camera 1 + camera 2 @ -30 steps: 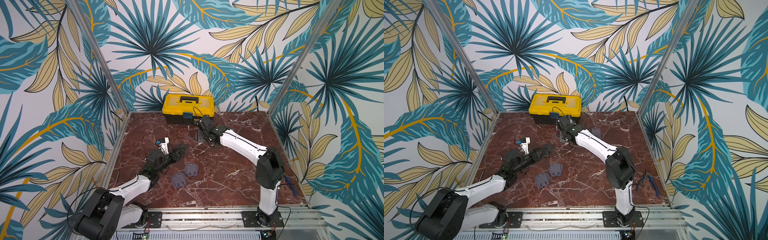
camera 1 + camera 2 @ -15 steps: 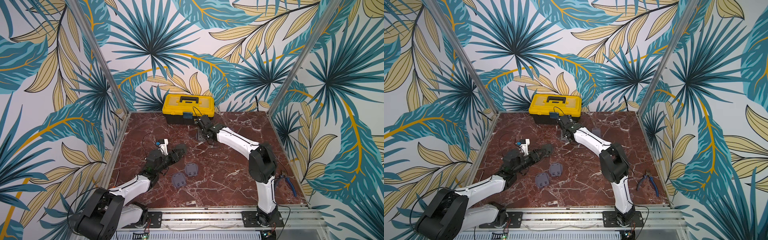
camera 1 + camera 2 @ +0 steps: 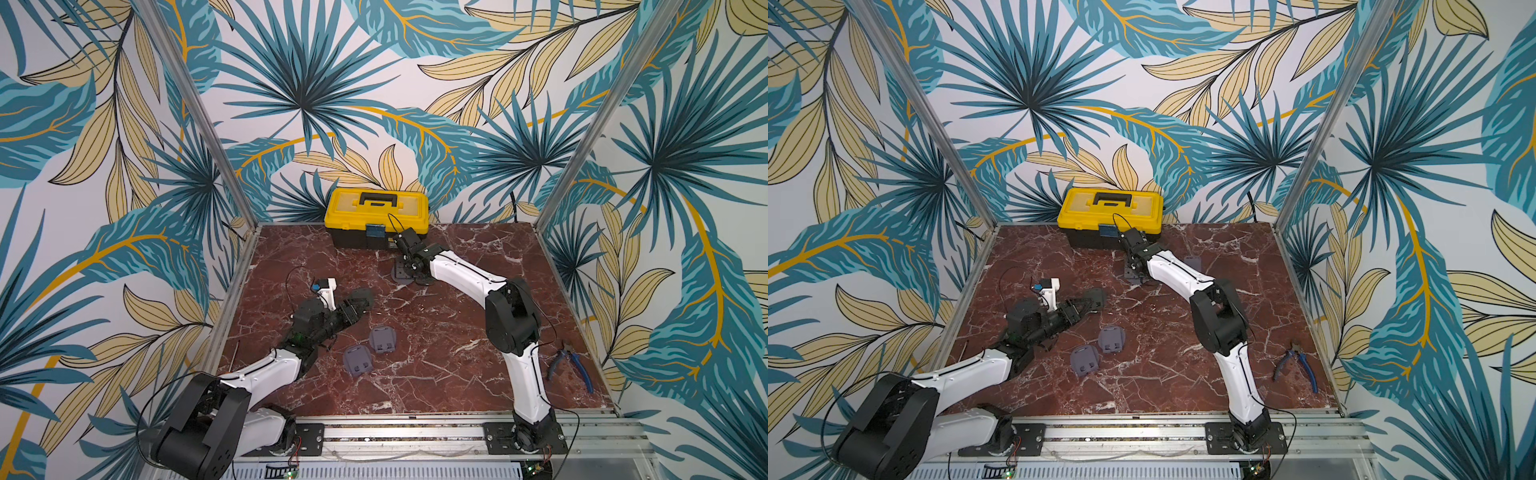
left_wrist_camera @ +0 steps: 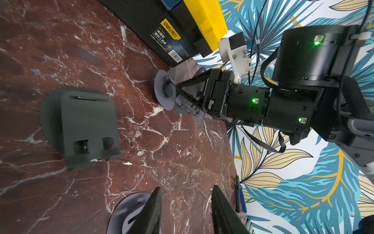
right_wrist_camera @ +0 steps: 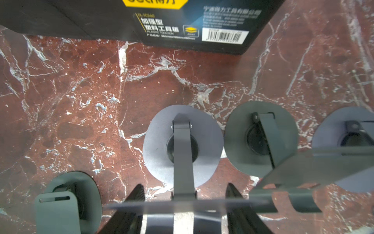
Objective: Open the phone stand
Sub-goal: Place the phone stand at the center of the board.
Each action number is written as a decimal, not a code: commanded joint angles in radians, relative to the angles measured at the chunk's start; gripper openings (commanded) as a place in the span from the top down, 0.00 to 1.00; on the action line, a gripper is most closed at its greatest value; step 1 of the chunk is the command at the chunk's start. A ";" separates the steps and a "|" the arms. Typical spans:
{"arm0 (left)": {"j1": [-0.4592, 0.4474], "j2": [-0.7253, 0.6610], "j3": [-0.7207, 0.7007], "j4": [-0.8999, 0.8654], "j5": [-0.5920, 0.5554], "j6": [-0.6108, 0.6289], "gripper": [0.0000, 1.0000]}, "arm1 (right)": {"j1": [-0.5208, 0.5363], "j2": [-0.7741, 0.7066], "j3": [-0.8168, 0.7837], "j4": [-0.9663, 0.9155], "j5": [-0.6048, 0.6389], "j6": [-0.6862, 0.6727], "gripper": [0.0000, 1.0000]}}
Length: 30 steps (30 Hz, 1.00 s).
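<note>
Red marble tabletop [image 3: 436, 374], leaf-print walls [image 3: 374, 62]

- A yellow toolbox [image 3: 376, 216] with a black handle and black base sits at the back of the table [image 3: 449, 386], lid down, by the wall [image 3: 374, 83].
- Blue-handled pliers [image 3: 570, 366] lie near the table's right edge.
- The table is red marble, the walls leaf-patterned.

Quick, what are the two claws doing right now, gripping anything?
Left gripper: open, nothing between its fingers.
Right gripper: closed on a phone stand.
</note>
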 commanded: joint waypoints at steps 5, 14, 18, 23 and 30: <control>0.009 0.016 0.032 -0.009 0.000 0.020 0.59 | -0.007 0.050 0.063 -0.026 -0.014 -0.004 0.53; 0.013 0.021 0.034 -0.009 0.002 0.022 0.59 | -0.016 0.082 0.097 -0.052 -0.024 -0.004 0.50; 0.015 0.021 0.033 -0.010 0.002 0.024 0.59 | -0.018 0.094 0.111 -0.059 -0.024 -0.004 0.50; 0.015 0.022 0.032 -0.009 0.001 0.024 0.59 | -0.022 0.116 0.136 -0.075 -0.034 -0.007 0.48; 0.018 0.023 0.032 -0.009 0.004 0.024 0.59 | -0.024 0.131 0.147 -0.090 -0.037 -0.002 0.46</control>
